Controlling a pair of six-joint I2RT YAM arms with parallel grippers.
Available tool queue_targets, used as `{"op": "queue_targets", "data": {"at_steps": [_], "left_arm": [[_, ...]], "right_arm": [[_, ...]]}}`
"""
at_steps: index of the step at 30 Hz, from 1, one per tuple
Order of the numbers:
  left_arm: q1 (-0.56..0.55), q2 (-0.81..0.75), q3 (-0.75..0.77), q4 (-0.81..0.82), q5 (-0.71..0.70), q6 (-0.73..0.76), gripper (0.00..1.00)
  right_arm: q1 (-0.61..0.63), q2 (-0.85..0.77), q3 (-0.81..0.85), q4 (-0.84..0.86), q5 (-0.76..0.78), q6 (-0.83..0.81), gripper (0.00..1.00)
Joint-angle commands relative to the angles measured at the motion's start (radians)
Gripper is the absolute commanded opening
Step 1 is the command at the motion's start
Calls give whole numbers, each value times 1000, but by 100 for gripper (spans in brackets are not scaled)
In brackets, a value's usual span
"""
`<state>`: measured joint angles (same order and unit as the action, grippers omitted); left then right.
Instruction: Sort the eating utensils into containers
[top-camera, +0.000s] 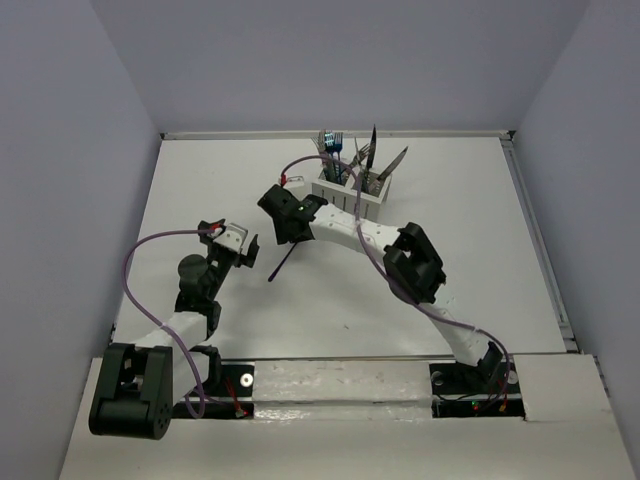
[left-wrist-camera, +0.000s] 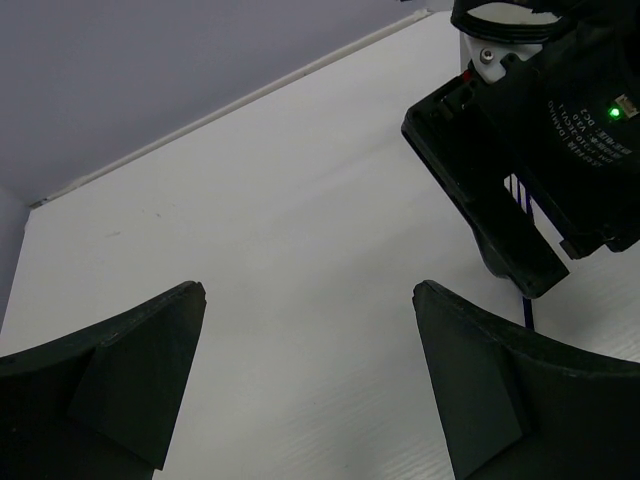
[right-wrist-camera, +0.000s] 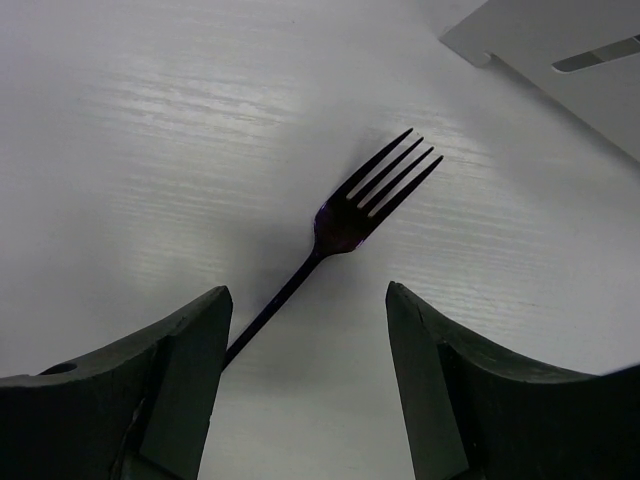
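A dark purple fork (top-camera: 281, 265) lies flat on the white table, left of the white caddy (top-camera: 352, 198). In the right wrist view the fork (right-wrist-camera: 345, 220) lies diagonally, tines up-right, its handle passing under the left finger. My right gripper (top-camera: 289, 232) is open just above the fork's head end; the jaws (right-wrist-camera: 308, 292) stand wide apart and hold nothing. My left gripper (top-camera: 246, 250) is open and empty (left-wrist-camera: 310, 290) just left of the fork. The caddy holds several forks (top-camera: 331, 146) and knives (top-camera: 372, 150) standing upright.
The right arm (top-camera: 410, 262) stretches across the table's middle in front of the caddy. In the left wrist view the right gripper's body (left-wrist-camera: 540, 130) fills the upper right. A corner of the caddy (right-wrist-camera: 560, 50) shows in the right wrist view. Grey walls enclose the table.
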<state>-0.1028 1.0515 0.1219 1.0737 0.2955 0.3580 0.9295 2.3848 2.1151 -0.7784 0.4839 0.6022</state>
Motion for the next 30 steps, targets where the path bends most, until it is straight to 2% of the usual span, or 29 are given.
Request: {"op": "queue_targets", "data": {"at_steps": [1, 4, 8, 11, 14, 18, 24, 26, 29, 30], "left_arm": [[5, -19, -11, 86, 5, 15, 99], [5, -21, -11, 88, 5, 15, 99], [5, -22, -13, 89, 5, 15, 99], [5, -18, -11, 88, 4, 16, 99], [5, -16, -10, 88, 1, 16, 99], [5, -19, -14, 91, -2, 19, 99], [6, -19, -15, 92, -4, 27, 99], [6, -18, -16, 92, -6, 27, 99], [6, -19, -16, 95, -13, 30, 99], [6, -19, -16, 95, -13, 30, 99]], "right_arm": [[-14, 43, 71, -21, 5, -4, 68], [-24, 79, 77, -27, -22, -9, 65], [-24, 64, 5, -39, -39, -1, 57], [-24, 22, -82, -38, -91, -10, 40], [-24, -34, -182, -4, -146, -51, 28], [-24, -137, -338, 91, -209, -105, 17], [-15, -297, -561, 243, -217, -241, 8], [-15, -309, -575, 243, -209, -271, 8], [-15, -329, -604, 240, -246, -292, 15], [-15, -332, -610, 238, -273, -286, 20]]}}
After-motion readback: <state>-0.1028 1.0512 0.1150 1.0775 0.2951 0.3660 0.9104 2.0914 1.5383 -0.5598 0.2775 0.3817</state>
